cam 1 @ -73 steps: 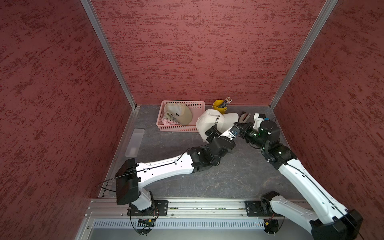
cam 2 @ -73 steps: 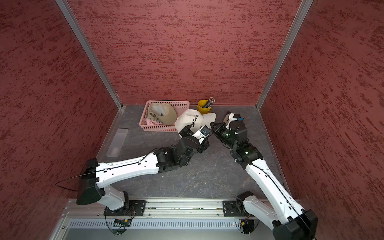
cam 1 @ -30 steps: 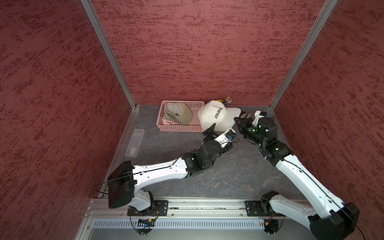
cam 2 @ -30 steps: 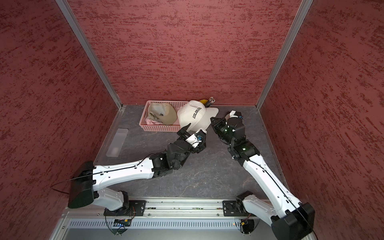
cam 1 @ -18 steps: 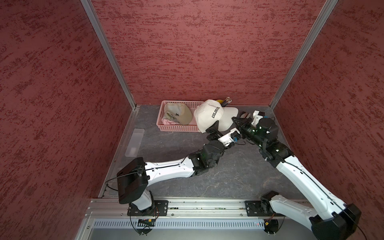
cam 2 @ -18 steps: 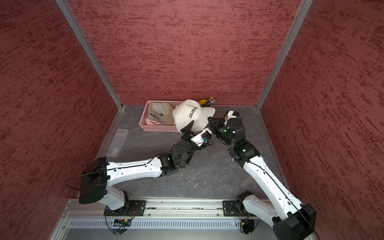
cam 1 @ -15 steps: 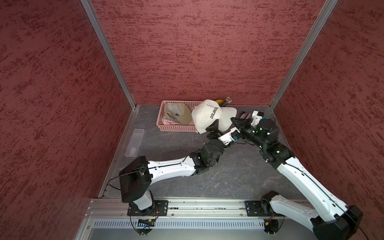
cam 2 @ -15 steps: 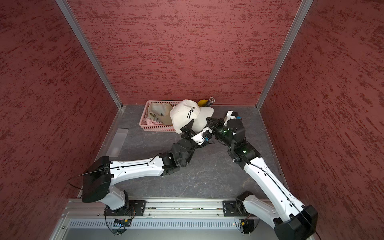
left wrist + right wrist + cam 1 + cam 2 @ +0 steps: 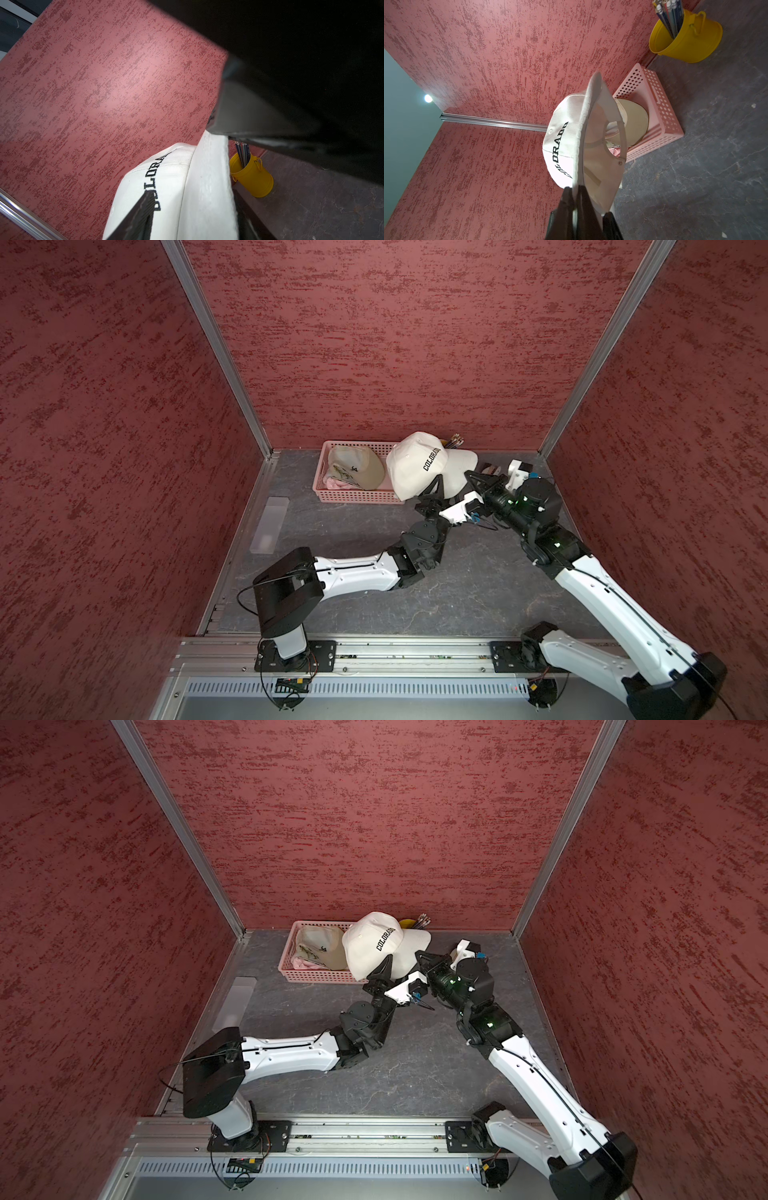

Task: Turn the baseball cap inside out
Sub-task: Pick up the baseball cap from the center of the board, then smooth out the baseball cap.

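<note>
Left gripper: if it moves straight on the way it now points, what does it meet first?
Most likely the white cap: in the left wrist view the left gripper has the cap's front between its fingers. Depth is unclear.

From above, the white cap [image 9: 415, 466] blocks nearly all of the yellow cup [image 9: 406, 923] behind it, just a rim sliver and the pencil tips [image 9: 453, 441] poke out. The left gripper [image 9: 439, 489] has its tips hidden under the cap, so can't tell if they're pinching it. There's a small brownish thing [image 9: 489, 469] beside the brim, half behind the right gripper [image 9: 471, 476], no clue what it is. In the left wrist view a huge blurry dark shape [image 9: 301, 83] sits right at the brim.
</note>
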Robot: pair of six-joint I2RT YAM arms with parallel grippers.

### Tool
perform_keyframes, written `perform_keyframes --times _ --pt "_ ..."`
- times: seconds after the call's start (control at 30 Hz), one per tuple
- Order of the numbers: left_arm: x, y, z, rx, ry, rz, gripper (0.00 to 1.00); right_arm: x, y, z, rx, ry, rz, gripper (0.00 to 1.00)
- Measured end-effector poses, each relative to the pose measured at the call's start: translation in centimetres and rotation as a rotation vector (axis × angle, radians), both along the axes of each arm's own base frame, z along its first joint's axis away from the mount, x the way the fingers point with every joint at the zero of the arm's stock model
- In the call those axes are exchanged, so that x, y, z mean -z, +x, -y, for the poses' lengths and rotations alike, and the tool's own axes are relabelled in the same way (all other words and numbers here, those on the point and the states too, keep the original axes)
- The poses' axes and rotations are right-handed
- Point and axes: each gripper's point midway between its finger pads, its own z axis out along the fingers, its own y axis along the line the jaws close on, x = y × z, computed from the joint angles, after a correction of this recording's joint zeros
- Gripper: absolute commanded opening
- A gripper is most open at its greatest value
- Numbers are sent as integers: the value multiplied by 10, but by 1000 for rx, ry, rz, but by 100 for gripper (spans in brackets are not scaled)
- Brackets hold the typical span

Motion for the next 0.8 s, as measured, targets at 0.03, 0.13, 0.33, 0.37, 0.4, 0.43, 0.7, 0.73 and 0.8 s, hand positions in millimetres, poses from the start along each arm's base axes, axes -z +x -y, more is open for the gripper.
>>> perform_keyframes --times 0.03,0.13,0.33,0.37,0.4,0.43,0.7,0.73,0.8 --pt "1 0 0 2 -1 -2 39 2 0 0 0 0 -1 0" --pt "8 -1 2 23 4 -24 21 6 0 -1 -1 -1 -11 0" --pt "22 -4 -1 64 33 -89 0 17 -1 -6 -20 -14 -35 4" --pt "23 -5 -3 70 32 -102 0 18 -2 -7 -26 -18 -36 14" --pt "25 -5 -6 78 29 -120 0 20 -2 -9 -34 -22 -39 20" --pt "26 -5 -8 88 22 -144 0 20 -3 -11 -46 -25 -31 24" --pt "-1 17 -83 161 -306 -379 0 15 0 -18 -97 -167 99 64" --pt "-5 21 -95 157 -352 -395 0 14 1 -17 -98 -194 118 66" --pt "-10 28 -119 153 -449 -448 0 14 2 -15 -104 -265 164 66"
